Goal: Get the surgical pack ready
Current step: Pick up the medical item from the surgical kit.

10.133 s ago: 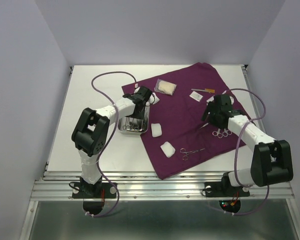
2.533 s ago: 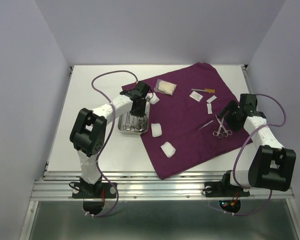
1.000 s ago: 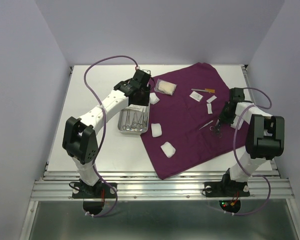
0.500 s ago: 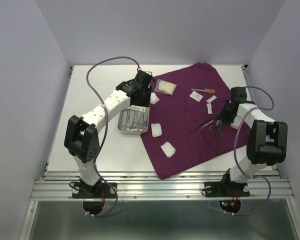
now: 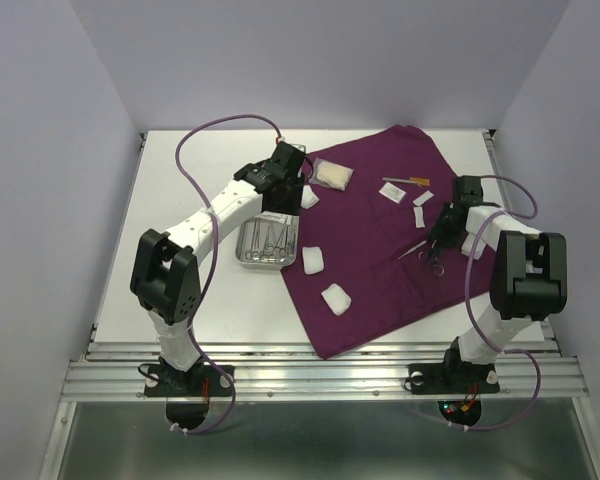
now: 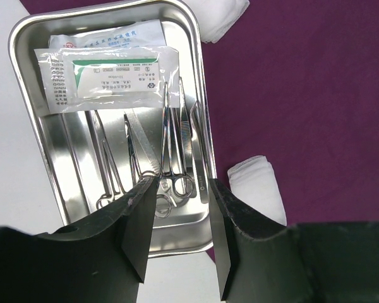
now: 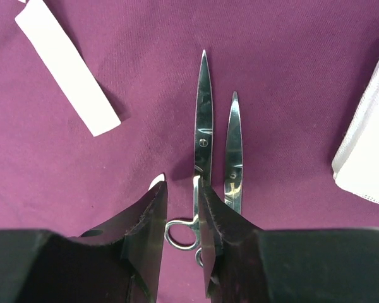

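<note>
The dark-purple cloth (image 5: 380,240) lies spread over the table's right half. The steel tray (image 5: 250,255) sits at its left edge, holding clear packets (image 6: 107,79) and silver forceps and scissors (image 6: 170,158). My left gripper (image 6: 183,182) hangs open above the tray's far end, holding nothing. Two pairs of scissors (image 7: 203,120) lie side by side on the cloth. My right gripper (image 7: 181,189) is down over their handles, slightly open, with one finger ring (image 7: 180,233) between its fingers. Gauze squares (image 5: 312,260) rest on the cloth beside the tray.
A bagged pale pad (image 5: 332,175) and small white packets (image 5: 418,214) lie toward the cloth's far side, with an orange-tipped item (image 5: 405,181). A white strip (image 7: 69,69) lies left of the scissor tips. More gauze (image 5: 335,298) sits near the cloth's front corner.
The right gripper's jaws have parted from shut to slightly open over the scissors' handles, and that arm has edged a little left. The left arm has barely moved.
</note>
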